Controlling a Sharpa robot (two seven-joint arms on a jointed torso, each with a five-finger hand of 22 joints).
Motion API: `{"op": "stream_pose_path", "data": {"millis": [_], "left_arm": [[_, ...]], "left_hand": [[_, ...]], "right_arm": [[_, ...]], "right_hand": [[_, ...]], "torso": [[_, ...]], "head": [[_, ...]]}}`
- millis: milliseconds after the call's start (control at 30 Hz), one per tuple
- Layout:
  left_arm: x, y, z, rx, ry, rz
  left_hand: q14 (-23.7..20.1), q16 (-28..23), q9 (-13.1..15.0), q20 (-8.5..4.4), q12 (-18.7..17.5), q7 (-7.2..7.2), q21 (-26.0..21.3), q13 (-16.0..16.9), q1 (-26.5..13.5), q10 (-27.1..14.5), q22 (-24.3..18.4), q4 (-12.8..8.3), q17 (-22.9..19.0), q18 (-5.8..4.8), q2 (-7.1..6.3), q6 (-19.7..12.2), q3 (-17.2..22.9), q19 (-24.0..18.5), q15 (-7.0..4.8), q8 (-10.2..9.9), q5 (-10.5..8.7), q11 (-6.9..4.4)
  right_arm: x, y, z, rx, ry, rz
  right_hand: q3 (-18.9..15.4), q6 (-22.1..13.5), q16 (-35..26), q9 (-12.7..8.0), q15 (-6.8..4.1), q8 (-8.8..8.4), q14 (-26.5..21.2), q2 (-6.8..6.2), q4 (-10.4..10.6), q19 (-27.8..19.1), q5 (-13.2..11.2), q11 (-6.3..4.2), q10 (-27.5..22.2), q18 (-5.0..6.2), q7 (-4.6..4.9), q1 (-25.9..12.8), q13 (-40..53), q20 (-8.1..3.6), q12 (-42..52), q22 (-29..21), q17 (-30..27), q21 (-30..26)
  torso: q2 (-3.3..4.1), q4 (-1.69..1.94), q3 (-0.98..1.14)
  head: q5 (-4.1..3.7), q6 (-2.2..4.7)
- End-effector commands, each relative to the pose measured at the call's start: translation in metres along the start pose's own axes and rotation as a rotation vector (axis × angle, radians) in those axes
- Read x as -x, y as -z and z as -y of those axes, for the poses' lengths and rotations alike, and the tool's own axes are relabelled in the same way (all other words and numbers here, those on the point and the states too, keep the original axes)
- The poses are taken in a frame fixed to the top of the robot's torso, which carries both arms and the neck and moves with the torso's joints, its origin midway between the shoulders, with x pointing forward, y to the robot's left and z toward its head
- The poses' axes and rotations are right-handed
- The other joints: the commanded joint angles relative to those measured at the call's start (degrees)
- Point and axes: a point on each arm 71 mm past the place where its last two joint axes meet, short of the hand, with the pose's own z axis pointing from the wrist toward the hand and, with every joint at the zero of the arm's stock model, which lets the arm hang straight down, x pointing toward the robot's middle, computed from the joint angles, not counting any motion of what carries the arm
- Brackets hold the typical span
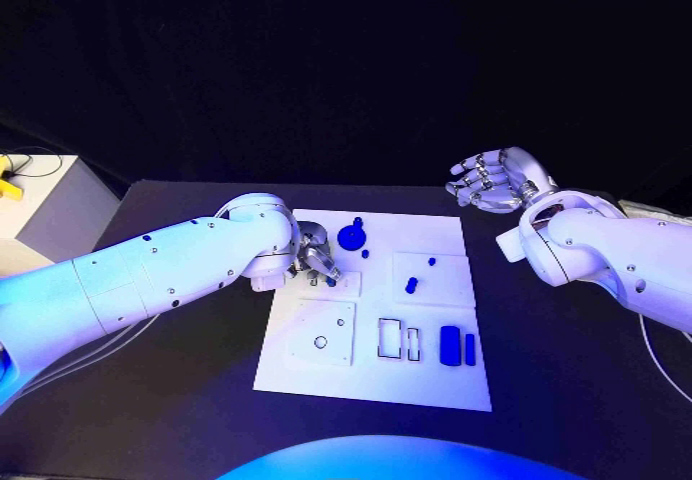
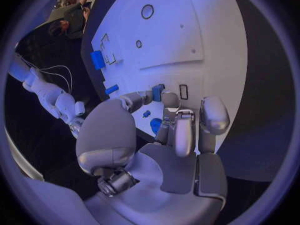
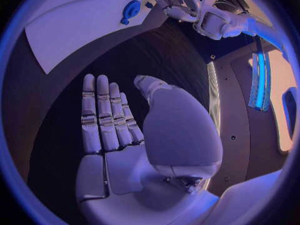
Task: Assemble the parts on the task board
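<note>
Two hands in the head view: left hand (image 1: 315, 260) over the white task board (image 1: 433, 385), right hand (image 1: 495, 180) raised off it, holding nothing. Left wrist view: fingertips (image 2: 169, 99) above the board, a small blue part (image 2: 157, 92) in view between them. Right wrist view: fingers (image 3: 103, 112) straight, spread over the black table (image 3: 112, 60).

I can read no text, label, brand, number or sign on anything before me or on my hands.

Small blue parts (image 1: 450, 344) lie scattered on the white task board (image 1: 433, 385).
</note>
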Motion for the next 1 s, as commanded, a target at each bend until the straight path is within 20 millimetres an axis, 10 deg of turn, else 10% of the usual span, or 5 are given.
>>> {"op": "stream_pose_path", "data": {"millis": [33,600,733,1000], "left_arm": [[-0.0088,-0.0018,0.0019,-0.005,-0.022,-0.044],[-0.0081,-0.0002,0.0017,-0.007,-0.026,-0.028],[-0.0075,-0.0002,0.0012,-0.007,-0.022,-0.022],[-0.0067,0.0010,-0.0020,-0.001,-0.021,-0.016]], "left_hand": [[4.2,0.1,-0.3,-0.28,0.0,-0.12,-0.4,0.0,0.0,-0.3,0.0,-0.6,10.5,-0.83,-0.42,0.4,-0.4,0.1,-0.48,-0.4,-0.16,-0.01],[4.3,0.0,-0.4,-0.21,0.2,0.08,-0.7,0.2,0.9,-0.7,0.0,6.0,10.7,-0.87,-1.01,1.5,-14.8,0.3,-0.36,-1.6,-1.21,0.17],[4.3,0.0,-0.4,-0.13,0.2,0.16,-0.8,0.2,2.3,-0.8,0.0,9.3,10.7,-0.86,-0.71,1.5,-18.8,0.3,-0.27,-2.0,-6.16,0.26],[4.2,0.0,-0.3,-0.10,0.1,0.23,-0.8,0.1,2.4,-0.9,0.0,9.8,10.6,-0.86,-0.67,1.5,-19.7,0.3,-0.23,-2.0,-6.97,0.32]], "right_arm": [[-0.0012,0.0002,-0.0005,0.006,0.000,-0.016],[-0.0011,0.0008,0.0005,0.001,0.000,-0.014],[-0.0013,0.0009,0.0007,0.001,0.000,-0.014],[-0.0011,0.0014,0.0016,-0.002,0.000,-0.014]], "right_hand": [[-0.1,-0.3,-0.3,-0.1,0.09,0.27,0.5,0.04,-0.3,0.3,0.3,0.19,0.2,0.69,0.74,-0.4,-0.1,0.05,-0.3,-0.1,-0.1,-0.3],[-0.2,-0.3,-0.4,-0.1,0.13,0.28,0.5,0.05,-0.3,0.3,0.4,0.22,0.1,0.68,0.77,-0.5,-0.2,0.08,-0.3,-0.3,-0.2,-0.4],[-0.2,-0.3,-0.5,-0.1,0.15,0.28,0.4,0.06,-0.3,0.3,0.4,0.24,0.1,0.68,0.78,-0.5,-0.3,0.09,-0.3,-0.3,-0.2,-0.4],[-0.3,-0.4,-0.7,-0.1,0.20,0.30,0.5,0.12,-0.2,0.3,0.2,0.28,0.1,0.68,0.81,-0.8,-0.5,0.15,-0.3,-0.6,-0.3,-0.6]], "torso": [[0.00,-0.01,-0.02],[-0.01,0.02,-0.07],[0.00,0.02,-0.06],[0.02,-0.04,-0.06]], "head": [[-0.02,0.00],[-0.12,-0.06],[-0.14,-0.01],[-0.18,0.01]]}}
